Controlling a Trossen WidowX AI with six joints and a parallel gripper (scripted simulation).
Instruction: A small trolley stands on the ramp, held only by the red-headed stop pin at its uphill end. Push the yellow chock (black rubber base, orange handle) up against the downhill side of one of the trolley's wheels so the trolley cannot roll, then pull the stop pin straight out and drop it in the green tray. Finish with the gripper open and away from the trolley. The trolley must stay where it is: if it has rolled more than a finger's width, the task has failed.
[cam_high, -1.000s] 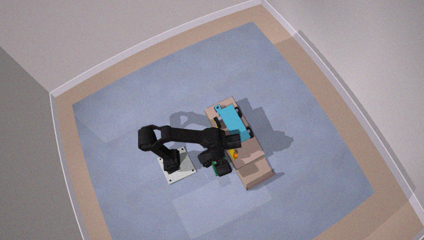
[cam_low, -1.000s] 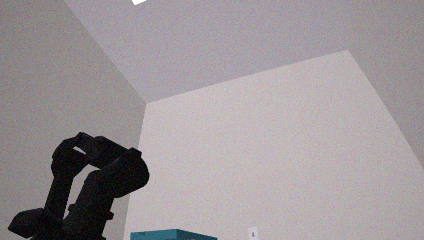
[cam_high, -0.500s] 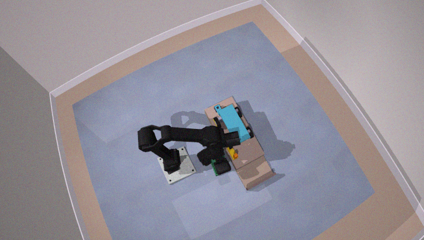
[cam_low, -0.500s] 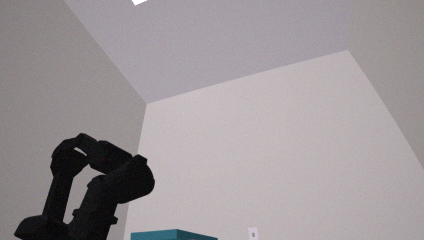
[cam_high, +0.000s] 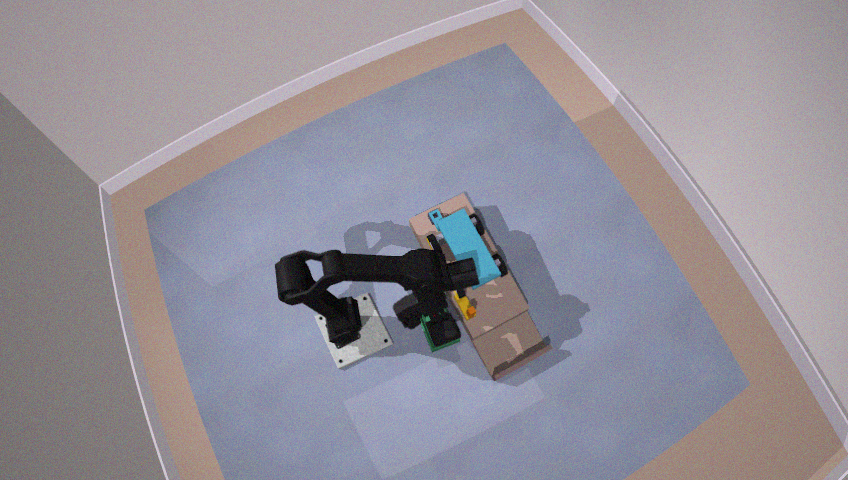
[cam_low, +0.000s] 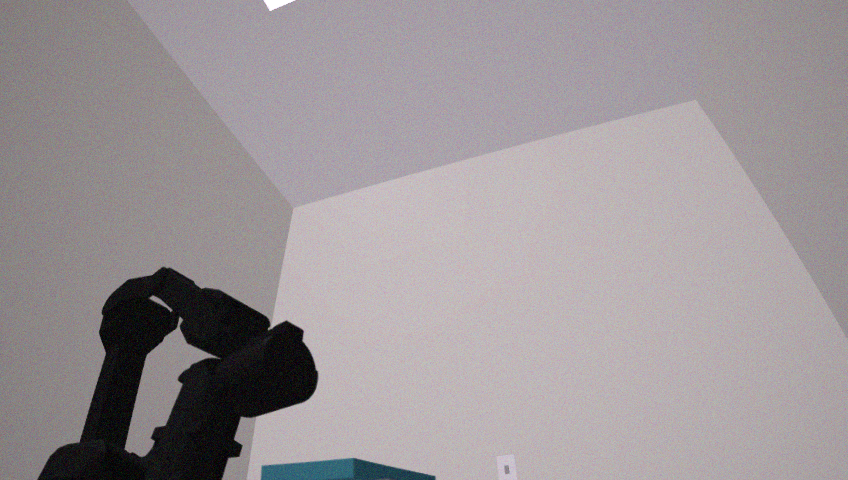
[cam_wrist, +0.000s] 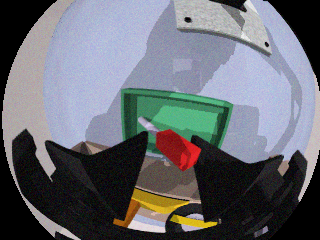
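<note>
The blue trolley (cam_high: 467, 237) (cam_low: 351, 468) stands on the ramp (cam_high: 496, 303). The yellow chock (cam_high: 461, 304) (cam_wrist: 155, 200) with its orange handle (cam_high: 471, 311) (cam_wrist: 131, 215) is on the ramp just downhill of it, near a black wheel (cam_wrist: 172, 218). Whether they touch cannot be told. My gripper (cam_wrist: 170, 138) is part open above the green tray (cam_high: 436, 347) (cam_wrist: 175, 94). The stop pin's red head (cam_wrist: 177, 149) is between the fingers, close to the right one, with a gap on the left. Its pale shaft (cam_wrist: 146, 123) slants over the tray. The trolley's near-side lower wheel is hidden in the top view.
The pale arm base plate (cam_high: 373, 330) (cam_wrist: 220, 32) is left of the tray. The ramp's side is beside the tray on the right. The forearm (cam_high: 377, 267) and wrist reach over the trolley's lower left corner.
</note>
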